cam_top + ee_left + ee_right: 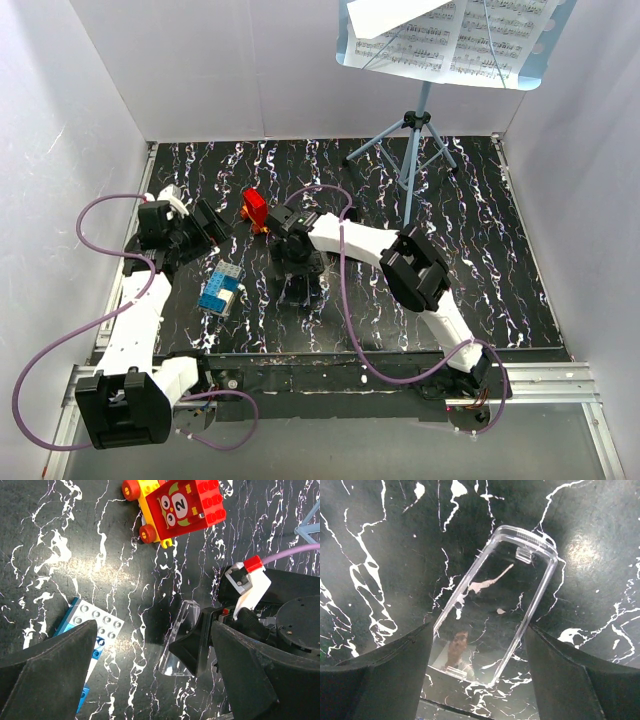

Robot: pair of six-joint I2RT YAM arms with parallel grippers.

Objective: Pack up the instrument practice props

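Music stand (417, 120), sheet music (450, 35) far-right on black marbled table (500, 260), white walls (250, 70); left fingers (50, 655), right fingers (375, 680) spread.

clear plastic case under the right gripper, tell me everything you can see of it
The clear plastic case is a transparent, glossy oblong shell with rounded corners and a small clip tab at its far end. It looks empty, and the marbling shows through it. It lies flat on the black, white-veined table, slanted in the right wrist view, its near end between the open fingers of the right gripper. Whether they touch it cannot be told.
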